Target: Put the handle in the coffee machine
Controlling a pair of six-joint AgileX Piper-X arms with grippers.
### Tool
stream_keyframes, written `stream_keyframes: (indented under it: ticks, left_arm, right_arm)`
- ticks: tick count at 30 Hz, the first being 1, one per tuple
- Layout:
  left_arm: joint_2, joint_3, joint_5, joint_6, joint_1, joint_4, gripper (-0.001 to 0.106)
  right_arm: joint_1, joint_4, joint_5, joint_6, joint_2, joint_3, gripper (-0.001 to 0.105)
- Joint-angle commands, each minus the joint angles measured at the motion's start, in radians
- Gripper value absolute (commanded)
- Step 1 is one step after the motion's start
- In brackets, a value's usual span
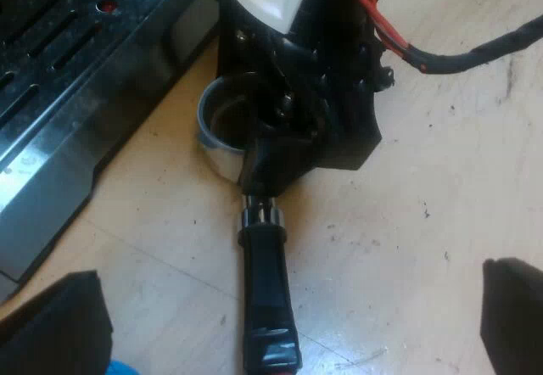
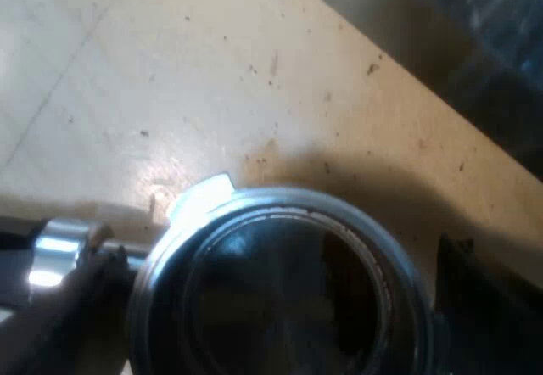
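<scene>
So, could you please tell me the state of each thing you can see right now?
Holder: lying loose on the table beside the machine, not locked in.
Left gripper: open, above the holder's handle.
Right gripper: at the holder's basket, grip unclear.

I take this for a coffee-making bench, kitchen or lab I cannot say, going by the pale wooden tabletop [image 1: 441,180] flecked with dark specks, the espresso machine [image 1: 51,167] with its slotted steel drip tray [image 1: 59,27], and the metal holder [image 2: 280,290] lying beside it.
</scene>
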Motion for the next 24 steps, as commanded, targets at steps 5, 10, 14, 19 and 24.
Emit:
stream_keyframes:
  ticks: [5, 10, 14, 19, 24]
  left_arm:
    - [0.003, -0.002, 0.02, 0.002, 0.002, -0.003, 0.09]
    - [0.003, -0.002, 0.02, 0.002, 0.002, -0.003, 0.09]
    - [0.003, -0.002, 0.02, 0.002, 0.002, -0.003, 0.09]
    - [0.003, -0.002, 0.02, 0.002, 0.002, -0.003, 0.09]
    - [0.003, -0.002, 0.02, 0.002, 0.002, -0.003, 0.09]
  right_arm:
    - [-0.019, 0.003, -0.022, 0.004, 0.0, -0.008, 0.072]
    - [-0.019, 0.005, -0.027, 0.004, 0.0, -0.008, 0.049]
    - [-0.019, 0.005, -0.027, 0.004, 0.0, -0.008, 0.025]
    - [-0.019, 0.009, -0.035, 0.015, 0.0, -0.008, 0.0]
    - [-0.016, 0.011, -0.065, 0.072, -0.015, -0.008, 0.0]
